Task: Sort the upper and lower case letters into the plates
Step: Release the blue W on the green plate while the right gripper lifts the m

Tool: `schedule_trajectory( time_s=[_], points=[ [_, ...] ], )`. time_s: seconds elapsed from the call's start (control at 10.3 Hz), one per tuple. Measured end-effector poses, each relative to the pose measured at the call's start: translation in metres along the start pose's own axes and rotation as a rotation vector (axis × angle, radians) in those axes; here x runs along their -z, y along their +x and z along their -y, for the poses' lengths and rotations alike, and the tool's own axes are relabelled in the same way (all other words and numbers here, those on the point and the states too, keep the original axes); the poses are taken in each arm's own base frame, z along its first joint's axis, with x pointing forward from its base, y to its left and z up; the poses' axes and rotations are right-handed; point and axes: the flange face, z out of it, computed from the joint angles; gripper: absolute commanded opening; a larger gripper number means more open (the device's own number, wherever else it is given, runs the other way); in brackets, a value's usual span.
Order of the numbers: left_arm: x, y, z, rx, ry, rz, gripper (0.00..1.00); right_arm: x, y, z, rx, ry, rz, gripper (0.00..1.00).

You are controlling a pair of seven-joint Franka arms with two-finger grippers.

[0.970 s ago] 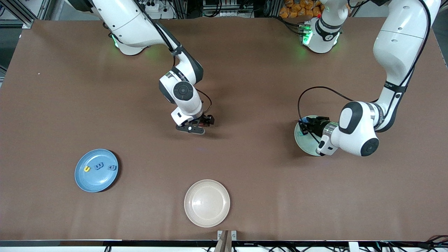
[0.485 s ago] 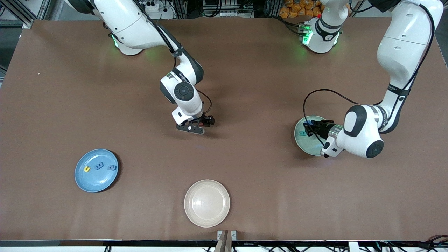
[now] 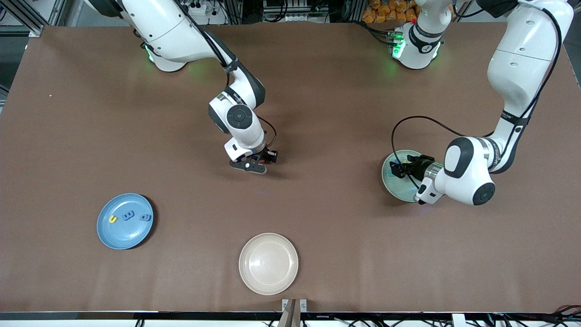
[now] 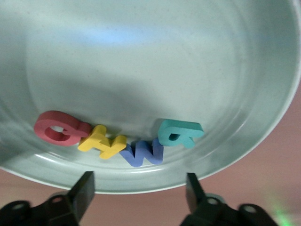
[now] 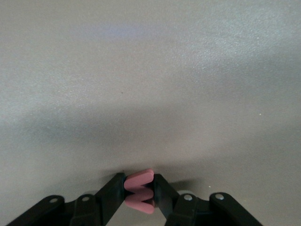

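My left gripper [image 3: 399, 170] hangs open just above the pale green plate [image 3: 392, 185] at the left arm's end of the table. In the left wrist view its fingers [image 4: 84, 186] stand wide at the rim of the green plate [image 4: 155, 61]. In that plate lie a red letter [image 4: 59, 129], a yellow letter [image 4: 101, 141], a blue W [image 4: 143, 153] and a teal R [image 4: 178, 133]. My right gripper [image 3: 267, 159] is low over the middle of the table, shut on a red letter [image 5: 139, 190]. The blue plate [image 3: 119, 236] holds a yellow letter [image 3: 112, 219] and two blue letters [image 3: 129, 215].
A cream-white plate [image 3: 268, 272] with nothing in it sits near the table's front edge, nearer the front camera than the right gripper. Bare brown tabletop [image 3: 340, 227] stretches between the three plates.
The right gripper has shut on the red letter at the table's middle. The left gripper has opened over the green plate, and its arm shifted slightly.
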Motion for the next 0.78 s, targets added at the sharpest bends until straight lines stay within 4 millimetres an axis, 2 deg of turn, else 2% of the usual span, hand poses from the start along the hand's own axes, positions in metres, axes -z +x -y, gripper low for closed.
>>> schedule_trajectory(
  time_s=[0.19,0.29,0.39,0.48,0.58,0.68,0.78],
  points=[
    [0.006,0.000,-0.001,-0.004,0.001,-0.018,1.00,0.002,0.001,0.001,-0.001,0.002,-0.002,0.00],
    [0.017,-0.002,-0.003,-0.019,0.019,-0.050,1.00,0.009,0.007,0.003,-0.003,0.009,-0.010,0.00],
    [0.036,-0.008,-0.007,-0.039,0.039,-0.098,1.00,0.023,0.019,0.005,-0.006,0.009,-0.017,0.00],
    [0.062,-0.020,-0.013,-0.062,0.058,-0.158,1.00,0.044,0.042,0.002,-0.002,0.007,-0.025,0.00],
    [0.093,-0.037,-0.021,-0.089,0.082,-0.229,1.00,0.066,0.073,-0.012,0.006,0.003,-0.035,0.00],
    [0.128,-0.062,-0.030,-0.122,0.114,-0.313,1.00,0.085,0.110,-0.038,0.022,-0.003,-0.044,0.00],
    [0.162,-0.093,-0.041,-0.154,0.154,-0.390,1.00,0.097,0.148,-0.075,0.050,-0.014,-0.047,0.00]
  ],
)
